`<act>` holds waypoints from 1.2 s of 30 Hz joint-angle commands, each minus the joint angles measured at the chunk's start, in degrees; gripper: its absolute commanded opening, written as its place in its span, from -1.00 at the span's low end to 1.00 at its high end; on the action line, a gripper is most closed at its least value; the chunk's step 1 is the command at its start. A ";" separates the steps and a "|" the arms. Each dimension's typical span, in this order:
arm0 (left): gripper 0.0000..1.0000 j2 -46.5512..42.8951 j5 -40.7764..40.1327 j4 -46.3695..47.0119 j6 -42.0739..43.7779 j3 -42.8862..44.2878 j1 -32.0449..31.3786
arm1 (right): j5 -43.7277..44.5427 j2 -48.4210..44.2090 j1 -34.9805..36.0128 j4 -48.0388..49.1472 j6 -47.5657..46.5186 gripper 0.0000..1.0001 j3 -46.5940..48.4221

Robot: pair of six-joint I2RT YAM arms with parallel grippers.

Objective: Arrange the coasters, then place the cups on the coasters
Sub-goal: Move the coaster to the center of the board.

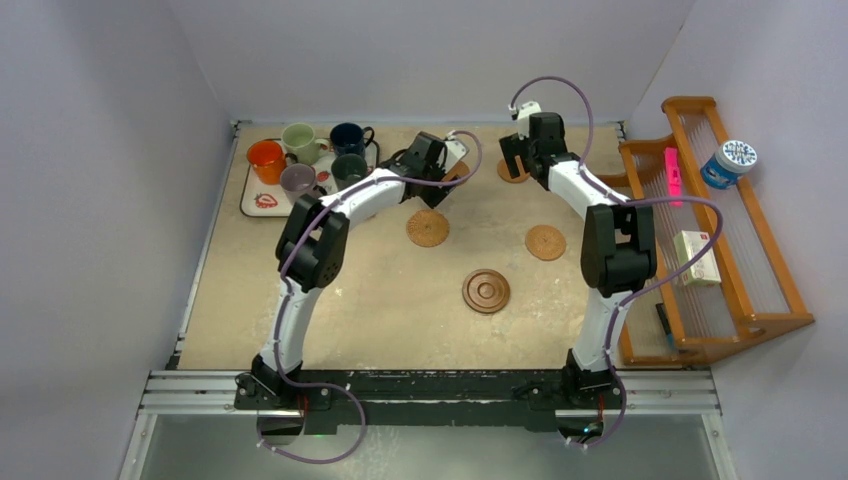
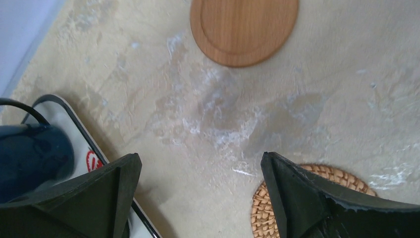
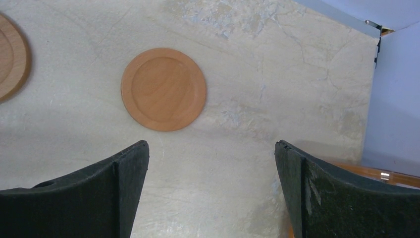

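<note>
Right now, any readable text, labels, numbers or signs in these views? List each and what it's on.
No text can be read in any view.
White tray: red printed marks, one partly seen in the left wrist view; no letters legible.
White box on the wooden rack: faint print, too small to read.
Blue-and-white jar: patterned lid, no words legible.
Pink item: nothing readable.
</note>
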 commanded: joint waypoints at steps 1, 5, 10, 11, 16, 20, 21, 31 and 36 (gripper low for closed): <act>1.00 -2.73 -1.91 5.53 2.43 -4.56 0.47 | -1.25 -2.61 -0.15 -1.26 0.59 0.98 0.29; 1.00 -1.98 -2.27 6.91 2.89 -6.26 0.51 | -1.53 -3.07 -0.11 -1.49 0.51 0.98 -0.46; 1.00 -1.52 -2.48 7.50 3.33 -8.04 0.57 | -1.55 -4.14 -0.12 -1.28 -0.01 0.98 -1.94; 1.00 -1.63 -2.38 7.65 3.45 -8.48 0.53 | -1.64 -4.40 -0.12 -1.28 -0.10 0.98 -2.09; 1.00 -3.02 -0.43 7.71 3.52 -10.83 0.57 | -1.83 -4.83 -0.11 -1.30 -0.47 0.98 -2.32; 0.99 -4.03 0.75 7.46 3.54 -12.51 0.50 | -1.97 -4.82 -0.10 -1.51 -0.47 0.98 -2.07; 0.99 -4.33 0.85 7.49 3.56 -12.94 0.49 | -2.06 -4.81 -0.14 -1.53 -0.47 0.98 -2.03; 0.99 -5.89 0.31 8.99 3.41 -14.50 0.58 | -2.41 -4.29 -0.21 -2.46 -0.64 0.98 -1.34; 1.00 -4.45 -1.44 7.23 0.93 -8.87 1.88 | -2.15 -3.33 -0.14 -3.10 -1.15 0.98 -0.73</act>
